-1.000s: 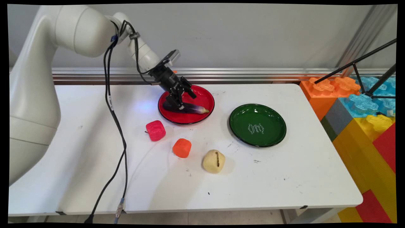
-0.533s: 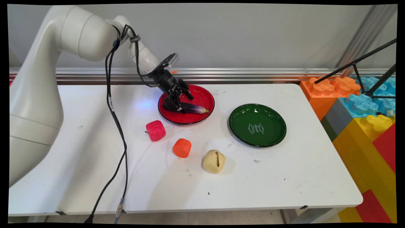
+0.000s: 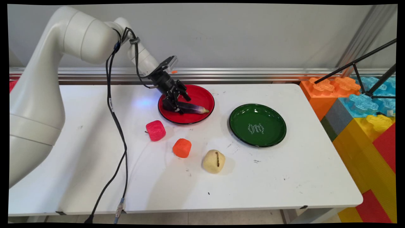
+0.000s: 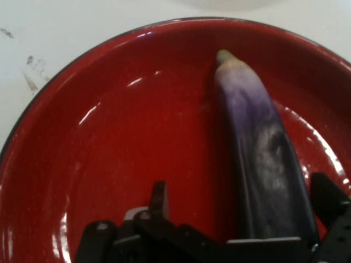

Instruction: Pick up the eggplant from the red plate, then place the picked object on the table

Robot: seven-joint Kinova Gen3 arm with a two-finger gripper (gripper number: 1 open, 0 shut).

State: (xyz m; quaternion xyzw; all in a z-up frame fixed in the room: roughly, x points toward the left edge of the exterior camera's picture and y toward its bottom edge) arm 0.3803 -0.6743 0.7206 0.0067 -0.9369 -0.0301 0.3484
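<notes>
A purple eggplant lies in the red plate at the table's back middle, its pale tip pointing right. My gripper is low over the plate's left part, tilted, at the eggplant's thick dark end. In the hand view the eggplant runs up from between my fingers across the red plate. The gripper is open: the left finger stands well clear of the eggplant, and the right finger is close beside it.
An empty green plate sits right of the red one. A red toy fruit, an orange one and a pale yellow one lie in a diagonal row nearer the front. Black cables hang at left. Big coloured blocks stand off the right edge.
The wrist and gripper have drawn back a little to the left along the eggplant. The eggplant and the plate have stayed where they were.
</notes>
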